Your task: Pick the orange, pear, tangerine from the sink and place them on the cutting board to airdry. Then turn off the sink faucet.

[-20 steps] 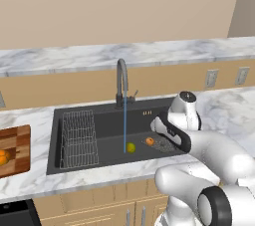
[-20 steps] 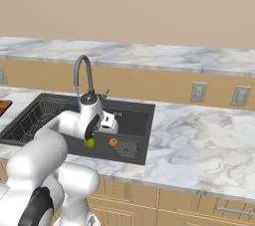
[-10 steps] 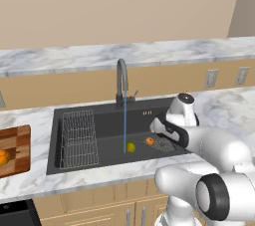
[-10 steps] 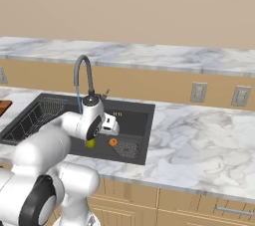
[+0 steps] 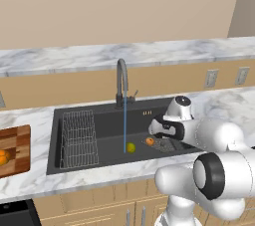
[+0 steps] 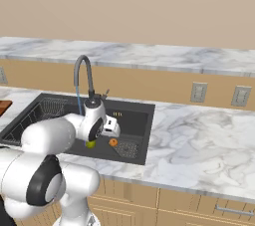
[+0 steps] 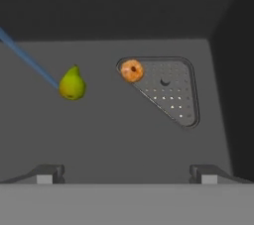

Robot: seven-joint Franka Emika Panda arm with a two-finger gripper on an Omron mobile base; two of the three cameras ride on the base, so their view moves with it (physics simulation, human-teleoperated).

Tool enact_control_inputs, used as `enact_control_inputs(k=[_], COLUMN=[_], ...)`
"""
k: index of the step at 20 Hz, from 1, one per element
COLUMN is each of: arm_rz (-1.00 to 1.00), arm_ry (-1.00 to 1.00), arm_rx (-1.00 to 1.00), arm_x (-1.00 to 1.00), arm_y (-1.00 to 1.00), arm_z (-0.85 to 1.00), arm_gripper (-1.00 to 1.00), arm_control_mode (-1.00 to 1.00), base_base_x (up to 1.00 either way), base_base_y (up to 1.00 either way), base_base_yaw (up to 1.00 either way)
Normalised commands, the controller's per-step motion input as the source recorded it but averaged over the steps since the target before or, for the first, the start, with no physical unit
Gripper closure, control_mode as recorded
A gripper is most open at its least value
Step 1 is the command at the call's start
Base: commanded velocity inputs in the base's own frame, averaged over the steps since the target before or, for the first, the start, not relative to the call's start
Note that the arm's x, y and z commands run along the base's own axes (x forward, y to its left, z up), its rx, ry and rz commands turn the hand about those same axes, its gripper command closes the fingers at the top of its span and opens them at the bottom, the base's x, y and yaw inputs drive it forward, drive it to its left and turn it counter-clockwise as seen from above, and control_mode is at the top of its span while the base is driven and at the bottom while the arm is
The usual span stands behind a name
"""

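Orange round fruit (image 5: pixel 4 157) already sits on the striped wooden cutting board (image 5: pixel 17 138); yellow-green pear (image 7: pixel 72 83) and second orange fruit (image 7: pixel 132 70) remain in the dark grey sink (image 5: pixel 104 120), dark gooseneck faucet (image 5: pixel 121 78) running, tool (image 7: pixel 126 172) spread wide, empty.

Below my pincer I see a dark grey sink (image 5: pixel 102 120) holding a yellow-green pear (image 7: pixel 72 84) and an orange fruit (image 7: pixel 132 70) on a perforated grey drain grate (image 7: pixel 168 90). A thin blue stream (image 5: pixel 124 130) falls from the dark grey faucet (image 5: pixel 121 81). The counter (image 6: pixel 199 130) is white marble with grey veins; the cutting board (image 5: pixel 15 143) shows striped brown wood.
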Motion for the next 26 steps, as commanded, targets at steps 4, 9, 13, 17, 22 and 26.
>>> enact_control_inputs(k=[4,9,13,17,22,26], arm_rz=[0.0,0.0,0.0,0.0,0.0,0.0], arm_ry=[0.01,0.0,0.0,0.0,0.0,0.0], arm_rx=[0.0,0.0,0.0,0.0,0.0,0.0], arm_x=[0.16,0.13,0.09,0.13,0.18,0.16], arm_y=[0.0,0.0,0.0,0.0,0.0,0.0], arm_z=[-0.18,-0.14,-0.13,-0.16,-0.17,-0.19], arm_gripper=[-1.0,-1.0,-1.0,-1.0,-1.0,-1.0], arm_control_mode=[-1.0,-1.0,-1.0,-1.0,-1.0,-1.0], base_base_x=[0.0,0.0,0.0,0.0,0.0,0.0], base_base_y=[0.0,0.0,0.0,0.0,0.0,0.0], base_base_yaw=[0.0,0.0,0.0,0.0,0.0,0.0])
